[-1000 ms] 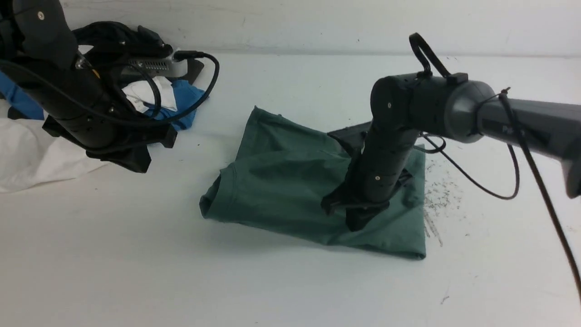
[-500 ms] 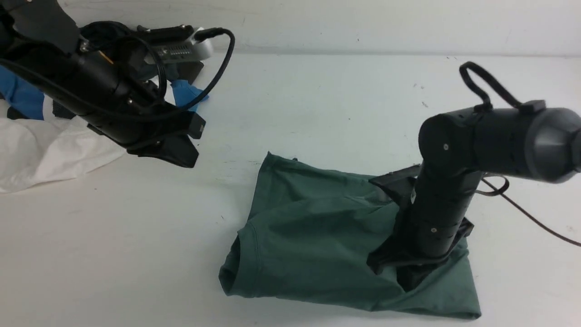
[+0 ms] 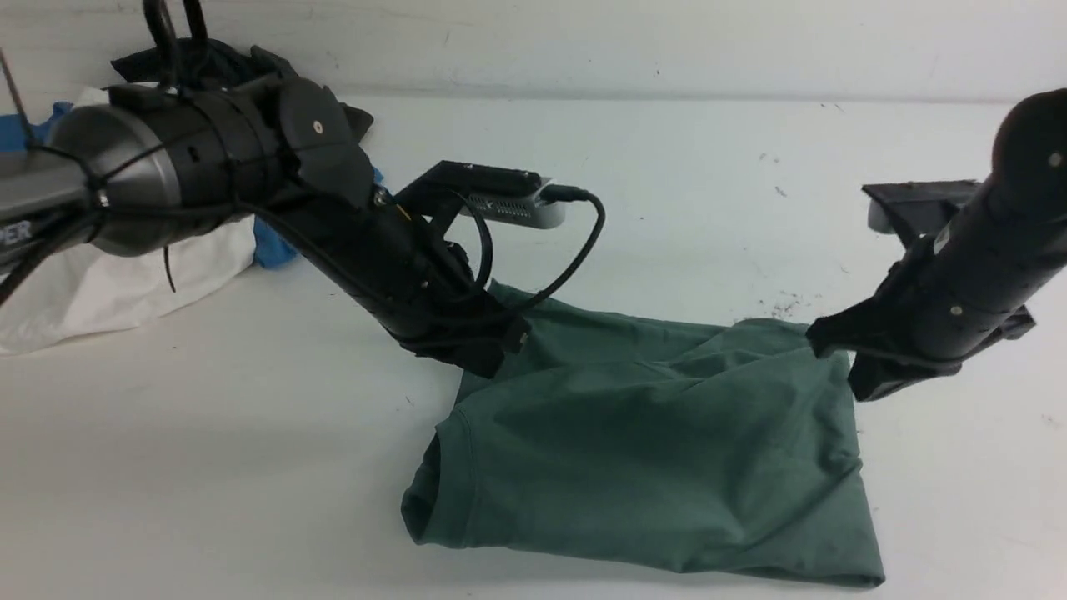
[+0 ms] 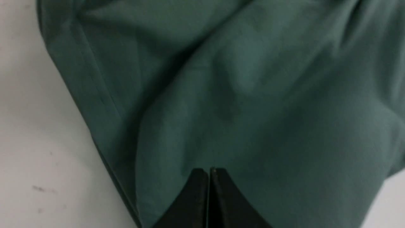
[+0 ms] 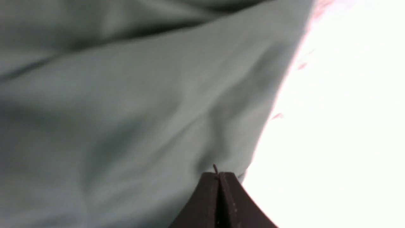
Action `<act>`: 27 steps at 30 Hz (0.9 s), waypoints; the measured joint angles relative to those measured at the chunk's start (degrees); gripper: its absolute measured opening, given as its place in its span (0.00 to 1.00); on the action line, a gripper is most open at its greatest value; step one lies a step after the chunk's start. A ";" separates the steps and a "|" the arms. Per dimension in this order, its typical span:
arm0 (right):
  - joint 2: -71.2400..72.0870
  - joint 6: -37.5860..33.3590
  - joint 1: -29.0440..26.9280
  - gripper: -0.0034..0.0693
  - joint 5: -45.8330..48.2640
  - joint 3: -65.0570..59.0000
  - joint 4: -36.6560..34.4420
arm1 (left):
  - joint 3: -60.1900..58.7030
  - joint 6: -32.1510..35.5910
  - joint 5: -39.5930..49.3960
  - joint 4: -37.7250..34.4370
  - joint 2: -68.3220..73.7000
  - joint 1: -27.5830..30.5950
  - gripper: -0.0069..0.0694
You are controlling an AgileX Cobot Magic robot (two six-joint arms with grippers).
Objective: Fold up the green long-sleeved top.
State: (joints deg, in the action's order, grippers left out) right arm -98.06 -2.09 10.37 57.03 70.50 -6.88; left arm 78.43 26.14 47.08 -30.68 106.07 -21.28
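1. You have the green long-sleeved top lying on the white bench, folded into a rough rectangle in the near middle of the scene, a little to the right of centre.
2. A seamed, rounded edge of the top faces left, and its near right corner reaches almost to the near edge of the front view.
3. Your left gripper sits at the top's far left corner, right over the fabric edge. In the left wrist view its jaws are pressed together tip to tip, with green cloth spread just beyond them; nothing shows between the jaws, and you cannot tell whether the tips touch the cloth.
4. Your right gripper is at the top's far right corner, at the fabric's right edge. In the right wrist view its jaws are likewise clenched with nothing gripped, the tips sitting where the green cloth meets bare bench.
5. So the top lies between your two grippers and nearer to you than both, each gripper at one far corner.
6. At the far left of the bench, behind your left arm, there is a heap of other clothes: a white garment, a blue garment and a dark garment.
7. Dark specks mark the bench just beyond the top's far right edge.
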 joint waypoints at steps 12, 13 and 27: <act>-11.03 -6.74 -0.47 0.03 -2.89 7.46 -7.32 | 7.81 5.54 -11.17 -6.41 10.22 0.65 0.09; -11.00 -6.90 -0.47 0.03 -2.84 7.46 -7.51 | 8.04 5.54 -11.19 -6.41 10.47 0.66 0.09; -11.18 -12.41 -0.47 0.03 -2.23 8.52 -10.32 | 14.44 3.53 -10.71 -7.71 20.39 8.63 0.09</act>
State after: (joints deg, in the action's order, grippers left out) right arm -109.25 -14.50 9.90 54.79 79.02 -17.21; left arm 92.87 29.67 36.37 -38.39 126.46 -12.65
